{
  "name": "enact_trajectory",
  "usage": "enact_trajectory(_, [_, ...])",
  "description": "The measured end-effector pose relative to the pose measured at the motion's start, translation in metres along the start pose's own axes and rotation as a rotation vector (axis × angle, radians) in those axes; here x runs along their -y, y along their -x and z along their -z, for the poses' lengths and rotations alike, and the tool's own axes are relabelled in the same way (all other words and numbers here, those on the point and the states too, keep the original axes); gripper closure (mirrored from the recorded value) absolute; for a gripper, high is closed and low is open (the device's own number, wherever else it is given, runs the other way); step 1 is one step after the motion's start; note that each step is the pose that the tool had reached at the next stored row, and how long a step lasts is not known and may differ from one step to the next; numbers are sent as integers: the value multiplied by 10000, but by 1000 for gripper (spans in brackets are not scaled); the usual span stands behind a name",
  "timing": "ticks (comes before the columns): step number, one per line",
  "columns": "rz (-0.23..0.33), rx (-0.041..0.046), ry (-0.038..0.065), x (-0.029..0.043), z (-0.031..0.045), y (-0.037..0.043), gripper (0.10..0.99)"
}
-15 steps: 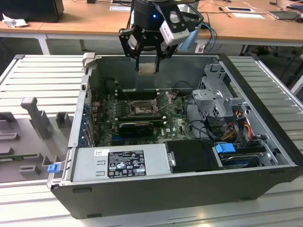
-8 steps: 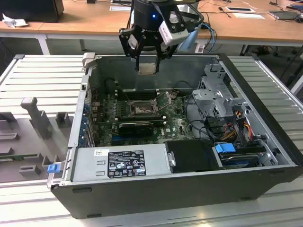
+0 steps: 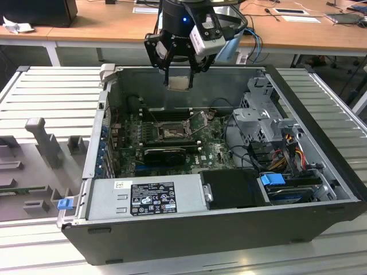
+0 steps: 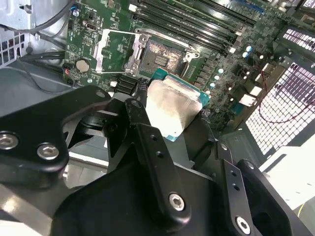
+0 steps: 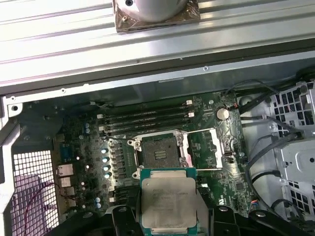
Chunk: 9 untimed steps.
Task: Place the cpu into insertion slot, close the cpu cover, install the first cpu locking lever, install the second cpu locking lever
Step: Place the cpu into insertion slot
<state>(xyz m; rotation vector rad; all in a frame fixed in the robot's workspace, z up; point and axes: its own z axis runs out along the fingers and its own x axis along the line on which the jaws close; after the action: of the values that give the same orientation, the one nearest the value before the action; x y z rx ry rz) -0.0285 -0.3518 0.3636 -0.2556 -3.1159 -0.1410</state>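
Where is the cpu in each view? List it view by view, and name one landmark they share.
Exterior view: the cpu hangs in the gripper, above the open computer case.
Second wrist view: the cpu is clamped in the gripper, with the green board behind it.
First wrist view: the cpu is held close to the socket, not in it.
Shared landmark: the insertion slot, uncovered and empty.
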Motion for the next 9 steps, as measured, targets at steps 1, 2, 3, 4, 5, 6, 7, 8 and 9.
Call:
enact_trajectory(1, [-243, 22, 5, 0, -1, 0, 545])
enact_trajectory(2, [-380, 34, 7, 0, -1, 0, 545])
enact_trajectory(3, [-473, 43, 9, 0, -1, 0, 545])
enact_trajectory(4, [-540, 48, 10, 0, -1, 0, 545])
enact_trajectory(5, [-644, 58, 12, 0, -2, 0, 545])
enact_trajectory(6, [-779, 70, 15, 0, -2, 0, 545])
enact_trajectory(7, [-904, 81, 17, 0, -2, 0, 545])
enact_trajectory(8, [-1043, 93, 20, 0, -2, 0, 545])
enact_trajectory(9, [-1130, 101, 22, 0, -3, 0, 545])
